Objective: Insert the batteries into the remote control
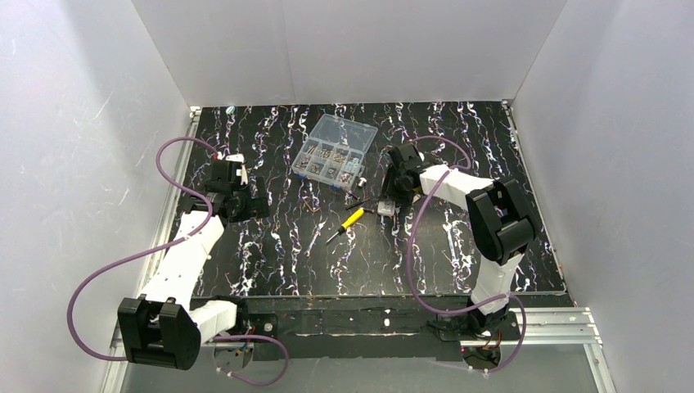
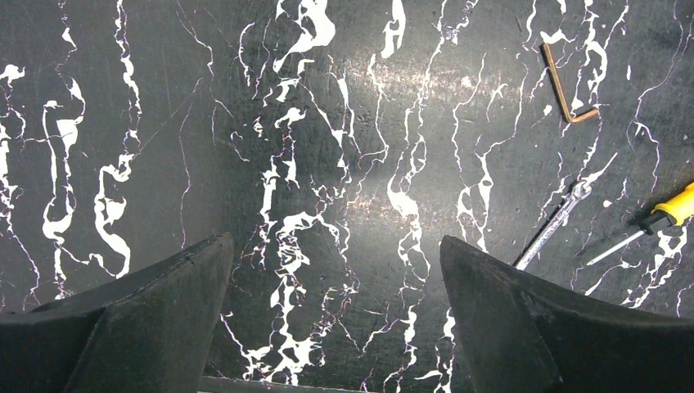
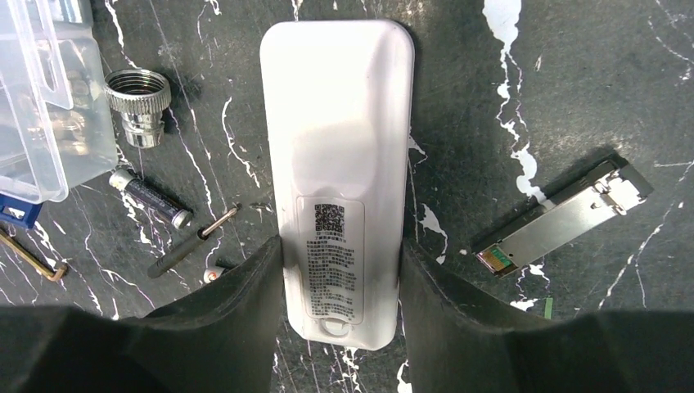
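The remote control [image 3: 337, 164] is a white bar lying back side up on the black marbled table, showing a printed label with a QR code. My right gripper [image 3: 340, 246] is shut on the remote's near end, one black finger [image 3: 245, 311] pressed against each long side. In the top view the right gripper [image 1: 391, 193] is beside the clear box. A dark battery [image 3: 151, 199] lies left of the remote. My left gripper [image 2: 335, 246] is open and empty over bare table; in the top view it [image 1: 259, 207] is at the left.
A clear compartment box [image 1: 334, 152] of metal parts stands at the back centre, its corner in the right wrist view [image 3: 41, 98]. Nearby are a yellow-handled screwdriver [image 1: 348, 221], a hex key [image 2: 565, 86], a threaded metal fitting [image 3: 139, 102], a metal module [image 3: 565, 217] and a thin black tool [image 3: 184, 250].
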Robot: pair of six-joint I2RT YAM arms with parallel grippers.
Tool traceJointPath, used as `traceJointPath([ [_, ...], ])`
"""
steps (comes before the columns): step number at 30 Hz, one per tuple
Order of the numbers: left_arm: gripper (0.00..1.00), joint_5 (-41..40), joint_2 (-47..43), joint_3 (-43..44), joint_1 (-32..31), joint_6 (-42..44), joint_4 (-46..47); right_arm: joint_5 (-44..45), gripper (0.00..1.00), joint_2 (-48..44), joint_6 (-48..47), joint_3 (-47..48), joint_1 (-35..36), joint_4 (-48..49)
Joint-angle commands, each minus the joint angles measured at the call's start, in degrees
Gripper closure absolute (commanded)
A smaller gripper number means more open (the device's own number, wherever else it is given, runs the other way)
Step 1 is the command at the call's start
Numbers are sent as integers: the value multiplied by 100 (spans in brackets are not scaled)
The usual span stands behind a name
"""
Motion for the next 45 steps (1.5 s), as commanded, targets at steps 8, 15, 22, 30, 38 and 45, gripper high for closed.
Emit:
traceJointPath([
  [8,0,455,-48,239,-7,-192,-456,-562,86,-1052,-676,-844,29,427],
  [15,1,1950,-246,490,-51,-969,-521,-1098,86,-2032,-1371,-1167,47,284],
  [22,1,1782,-353,769,-1363,-1856,-253,-1805,86,-3238,-1609,-2063,213,605],
  [30,0,1089,-561,-837,-2763,-3924,3148,-3027,86,-4060,-1646,-2161,565,336],
  [38,1,692,-70,-939,-3353,-4773,4236,-3426,85,-4205,-1382,-2161,650,219],
  [45,1,778,6,-952,-3545,-4958,4469,-3624,86,-3843,-1161,-2209,681,529],
])
